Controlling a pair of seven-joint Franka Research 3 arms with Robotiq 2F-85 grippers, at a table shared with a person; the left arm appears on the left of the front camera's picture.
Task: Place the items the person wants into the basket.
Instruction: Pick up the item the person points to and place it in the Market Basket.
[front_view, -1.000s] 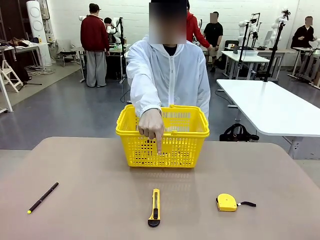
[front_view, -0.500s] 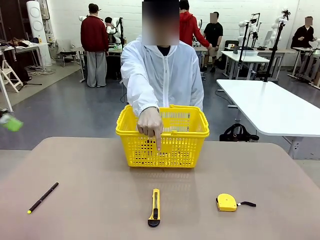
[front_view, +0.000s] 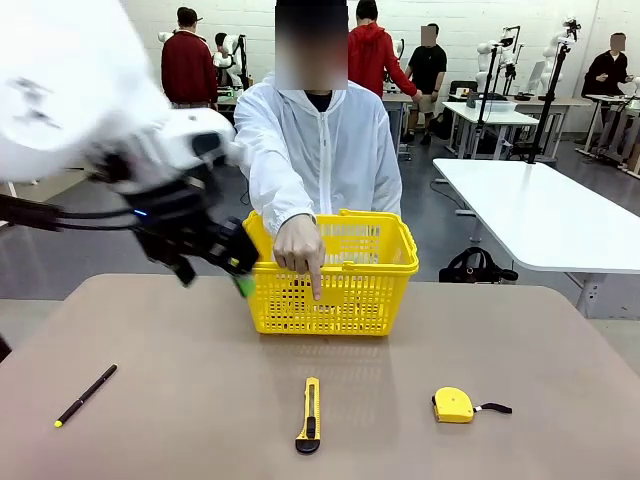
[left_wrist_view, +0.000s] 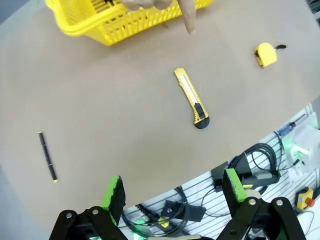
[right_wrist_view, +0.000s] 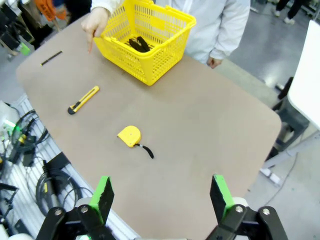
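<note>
My left fingers (left_wrist_view: 114, 192) and right fingers (right_wrist_view: 102, 197) stand open; the slim yellow-and-black utility knife (front_view: 310, 415) looks light, stiff: pinch mid-body.

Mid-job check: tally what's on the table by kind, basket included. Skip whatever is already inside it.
basket: 1
utility knife: 1
tape measure: 1
thin black pen: 1
Total: 4

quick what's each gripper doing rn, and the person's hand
left gripper: open, empty
right gripper: open, empty
person's hand: holding nothing, index finger pointing down toward the utility knife
</note>
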